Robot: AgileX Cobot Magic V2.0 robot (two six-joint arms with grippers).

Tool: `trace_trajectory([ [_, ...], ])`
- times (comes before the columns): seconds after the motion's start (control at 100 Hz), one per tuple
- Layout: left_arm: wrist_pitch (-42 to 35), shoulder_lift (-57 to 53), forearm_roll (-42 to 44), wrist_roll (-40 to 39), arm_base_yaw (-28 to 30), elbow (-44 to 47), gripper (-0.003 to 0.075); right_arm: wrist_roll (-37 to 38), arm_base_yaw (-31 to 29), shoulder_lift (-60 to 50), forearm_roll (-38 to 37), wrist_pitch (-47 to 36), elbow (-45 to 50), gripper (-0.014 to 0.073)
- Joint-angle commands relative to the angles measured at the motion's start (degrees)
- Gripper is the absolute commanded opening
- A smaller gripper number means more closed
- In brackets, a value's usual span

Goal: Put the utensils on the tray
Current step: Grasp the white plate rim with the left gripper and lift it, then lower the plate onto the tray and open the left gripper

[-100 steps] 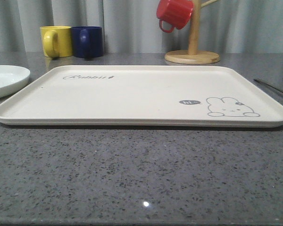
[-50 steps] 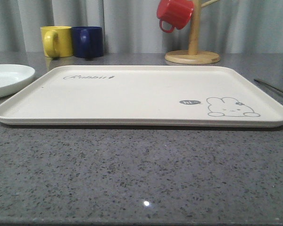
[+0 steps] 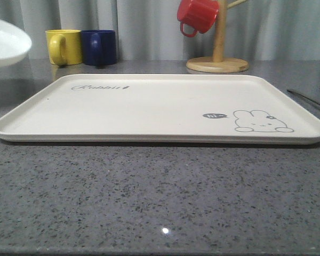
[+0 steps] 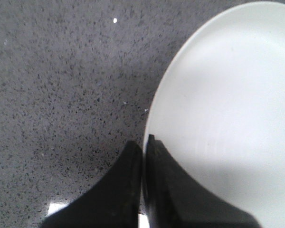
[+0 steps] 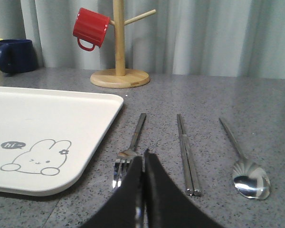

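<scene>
the tray [image 3: 149, 106] is taken as the landmark. just beside its rabbit-corner edge, on the grey counter [image 3: 160, 197], the fork [image 5: 131, 145] is laid nearest, then the chopsticks [image 5: 186, 154], then the spoon [image 5: 244, 166] farthest, all apart from one another. the right gripper [image 5: 143, 164] is seen over the fork's tines, jaws pressed together on nothing. the white plate [image 4: 228, 118] is pinched at its rim by the left gripper [image 4: 143, 147], raised off the counter beyond the tray's opposite end.
</scene>
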Motion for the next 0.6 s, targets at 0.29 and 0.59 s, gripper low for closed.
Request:
trace_trajectory([
  [0.29, 1.2, -4.6, -11.1, 5.9, -6.9, -2.7, -0.0017, -0.4, -0.3, -1.1, 0.0, -4.8, -1.0, -0.0068],
  [0.59, 0.8, 1.2, -11.2, 5.9, -18.3, -2.7, -0.0017, -0.4, -0.3, -1.1, 0.0, -4.8, -1.0, -0.0068],
])
